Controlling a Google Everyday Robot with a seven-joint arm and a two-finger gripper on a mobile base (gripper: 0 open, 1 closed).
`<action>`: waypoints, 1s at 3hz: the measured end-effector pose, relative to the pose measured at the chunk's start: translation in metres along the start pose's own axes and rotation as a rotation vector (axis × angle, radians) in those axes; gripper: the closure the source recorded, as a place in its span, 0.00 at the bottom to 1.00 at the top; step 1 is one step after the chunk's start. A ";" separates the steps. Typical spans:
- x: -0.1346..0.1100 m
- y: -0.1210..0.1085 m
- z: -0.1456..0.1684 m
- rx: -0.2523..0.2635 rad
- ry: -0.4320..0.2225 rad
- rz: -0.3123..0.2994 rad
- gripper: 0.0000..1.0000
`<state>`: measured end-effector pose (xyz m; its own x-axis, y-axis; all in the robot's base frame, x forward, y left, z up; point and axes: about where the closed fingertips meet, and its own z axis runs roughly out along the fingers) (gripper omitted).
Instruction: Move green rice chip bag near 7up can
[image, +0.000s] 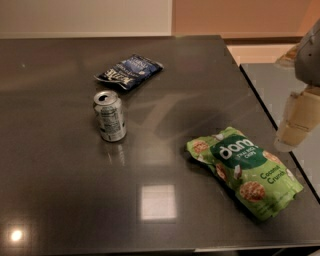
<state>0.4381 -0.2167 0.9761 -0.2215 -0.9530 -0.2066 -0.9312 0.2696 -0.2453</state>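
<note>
The green rice chip bag lies flat and crinkled at the front right of the table, label up, showing a dark green patch with white lettering and round chip pictures. The 7up can stands upright, silver-grey, well apart to the bag's left. The gripper hangs near the bag's upper right.

Open desk lies between green rice chip bag and 7up can; end effector hangs right of the bag.
</note>
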 end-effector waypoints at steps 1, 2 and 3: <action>0.000 0.000 0.000 0.000 0.000 0.000 0.00; -0.001 0.003 0.011 -0.021 -0.005 0.067 0.00; -0.005 0.016 0.029 -0.062 -0.033 0.182 0.00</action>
<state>0.4327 -0.2031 0.9456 -0.3792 -0.8839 -0.2737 -0.8930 0.4271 -0.1422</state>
